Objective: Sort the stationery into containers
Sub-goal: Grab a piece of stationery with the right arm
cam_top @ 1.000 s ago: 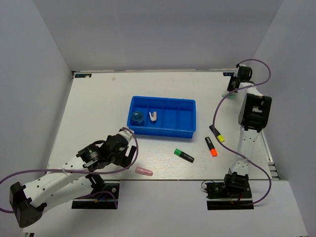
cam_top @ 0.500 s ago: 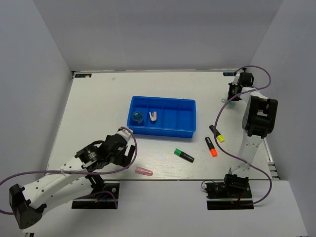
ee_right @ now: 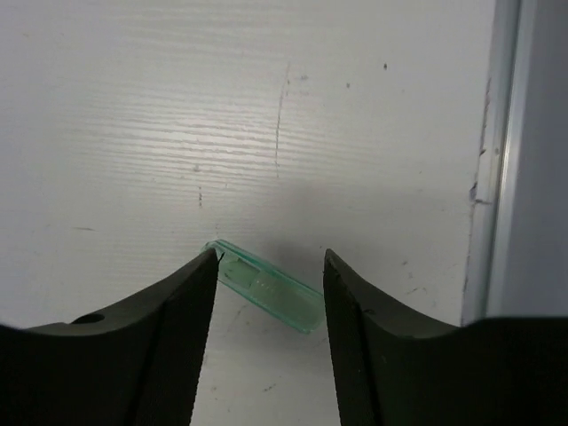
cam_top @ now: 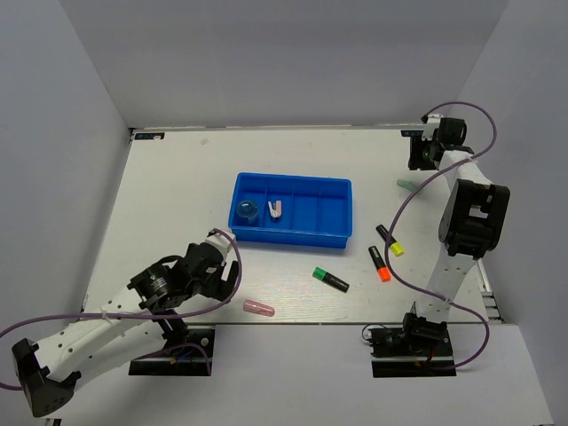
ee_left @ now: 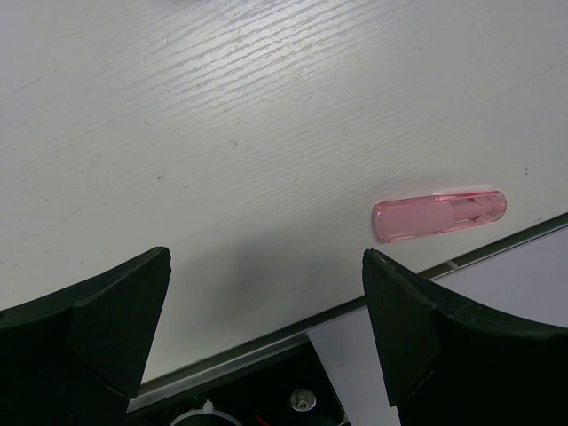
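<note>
While the tray (cam_top: 294, 240) held a blue item (cam_top: 246, 212) in its left compartment and a white piece (cam_top: 276, 209) in the next, a clear pink capsule (ee_left: 439, 215) lay at the near edge of the table (cam_top: 177, 195) by the left gripper (ee_left: 266, 297), jaws apart; the right gripper (ee_right: 270, 259) hung, jaws parted, above a green piece (ee_right: 266, 286).

Robotics lab test cell: grey panels (cam_top: 293, 62) enclose a white surface (cam_top: 177, 186); cabled left arm (cam_top: 98, 325) and right arm (cam_top: 470, 215) bolted at 6 o'clock.
</note>
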Robot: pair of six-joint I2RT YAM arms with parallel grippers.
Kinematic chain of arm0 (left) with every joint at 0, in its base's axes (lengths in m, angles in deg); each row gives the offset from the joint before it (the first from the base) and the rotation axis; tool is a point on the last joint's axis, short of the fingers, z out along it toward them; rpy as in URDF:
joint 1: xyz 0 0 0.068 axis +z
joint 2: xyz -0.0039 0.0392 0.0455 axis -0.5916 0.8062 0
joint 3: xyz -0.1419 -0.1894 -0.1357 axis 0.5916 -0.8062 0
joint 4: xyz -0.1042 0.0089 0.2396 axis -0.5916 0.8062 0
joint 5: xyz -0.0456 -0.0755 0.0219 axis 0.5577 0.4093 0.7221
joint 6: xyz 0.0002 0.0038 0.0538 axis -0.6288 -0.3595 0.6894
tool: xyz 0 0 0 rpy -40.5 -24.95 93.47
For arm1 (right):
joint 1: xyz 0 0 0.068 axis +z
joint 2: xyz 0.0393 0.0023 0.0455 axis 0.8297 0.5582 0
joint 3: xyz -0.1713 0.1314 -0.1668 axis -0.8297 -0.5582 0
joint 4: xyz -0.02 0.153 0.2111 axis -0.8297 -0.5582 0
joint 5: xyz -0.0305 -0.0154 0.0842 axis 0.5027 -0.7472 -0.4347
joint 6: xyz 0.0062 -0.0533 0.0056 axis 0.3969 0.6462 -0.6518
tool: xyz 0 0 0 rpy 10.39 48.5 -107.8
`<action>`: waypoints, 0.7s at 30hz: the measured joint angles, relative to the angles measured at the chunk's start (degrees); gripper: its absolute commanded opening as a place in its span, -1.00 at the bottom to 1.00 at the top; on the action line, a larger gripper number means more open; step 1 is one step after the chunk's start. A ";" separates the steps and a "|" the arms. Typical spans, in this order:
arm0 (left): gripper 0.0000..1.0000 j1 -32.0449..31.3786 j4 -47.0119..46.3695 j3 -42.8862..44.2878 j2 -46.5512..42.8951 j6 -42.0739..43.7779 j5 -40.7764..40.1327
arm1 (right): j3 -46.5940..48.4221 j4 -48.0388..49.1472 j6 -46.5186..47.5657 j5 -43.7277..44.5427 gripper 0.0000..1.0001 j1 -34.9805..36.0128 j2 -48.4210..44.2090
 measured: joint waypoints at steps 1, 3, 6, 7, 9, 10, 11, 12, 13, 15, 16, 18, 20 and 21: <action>0.99 0.00 0.04 0.00 -0.02 0.00 0.02 | 0.02 0.00 1.49 -0.66 0.17 0.00 -1.38; 0.99 0.00 0.04 0.00 -0.02 0.00 0.00 | 0.28 -0.50 4.02 -2.80 0.28 -0.02 -3.48; 0.99 0.00 0.02 0.00 0.02 0.04 0.02 | 3.63 -3.91 10.58 -7.48 0.31 -0.13 -3.96; 0.99 0.00 0.02 0.00 0.04 0.04 0.02 | 5.07 -5.97 13.29 -9.09 0.28 -0.22 -3.56; 0.99 0.00 0.02 0.00 0.17 0.04 0.02 | 9.18 -10.78 18.08 -12.39 0.20 -0.46 -1.64; 0.99 0.00 0.02 0.00 0.22 0.04 0.02 | 12.09 -13.64 20.85 -14.08 0.20 -0.66 0.13; 0.99 0.00 0.04 0.00 0.26 0.04 0.02 | 15.41 -16.63 23.37 -15.65 0.15 -0.87 2.34; 0.99 0.00 0.04 0.00 0.33 0.04 0.00 | 17.64 -18.34 25.07 -16.61 0.12 -1.09 4.02; 0.99 0.00 0.04 0.00 0.35 0.04 0.02 | 20.74 -20.87 27.17 -17.55 0.09 -1.33 6.34; 0.99 0.00 0.04 0.00 0.35 0.04 -0.02 | 24.70 -23.74 30.51 -18.40 0.06 -1.84 10.19; 0.99 0.00 0.07 0.00 0.35 0.04 -0.02 | 25.44 -24.72 31.91 -18.51 0.06 -2.05 11.47; 0.99 0.00 0.07 0.00 0.35 0.04 -0.04 | 25.51 -27.02 34.21 -18.62 0.06 -2.49 13.31; 0.99 0.00 0.04 0.00 0.48 0.04 -0.04 | 24.70 -28.89 36.89 -18.86 0.06 -2.86 14.23; 0.99 0.00 0.04 0.00 0.68 0.07 -0.04 | 23.98 -30.25 38.42 -19.08 0.06 -3.06 14.36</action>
